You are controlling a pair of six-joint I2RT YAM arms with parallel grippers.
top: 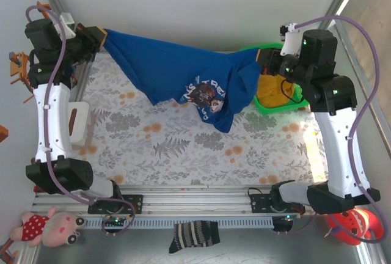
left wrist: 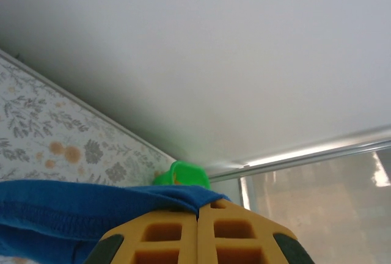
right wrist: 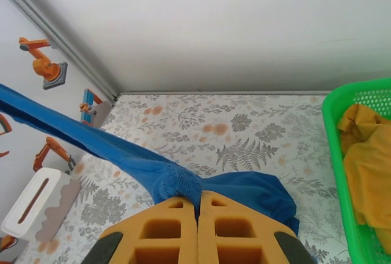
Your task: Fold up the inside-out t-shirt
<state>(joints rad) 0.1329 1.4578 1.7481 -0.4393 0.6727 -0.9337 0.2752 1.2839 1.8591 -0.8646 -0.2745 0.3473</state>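
Yellow fingers [right wrist: 241, 230] of the right end effector [right wrist: 197, 206] press together on a bunched edge of the inside-out t-shirt [top: 177, 71]. The left end effector [left wrist: 197, 212] is likewise clamped on its opposite edge. Its blue cloth hangs stretched between them over the floral counter [top: 183, 148], sagging beside the green basket [top: 278, 105].

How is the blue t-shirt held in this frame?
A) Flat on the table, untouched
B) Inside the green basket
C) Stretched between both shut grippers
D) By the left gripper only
C: the blue t-shirt spans from the left gripper to the right gripper, each shut on a pinch of its cloth.
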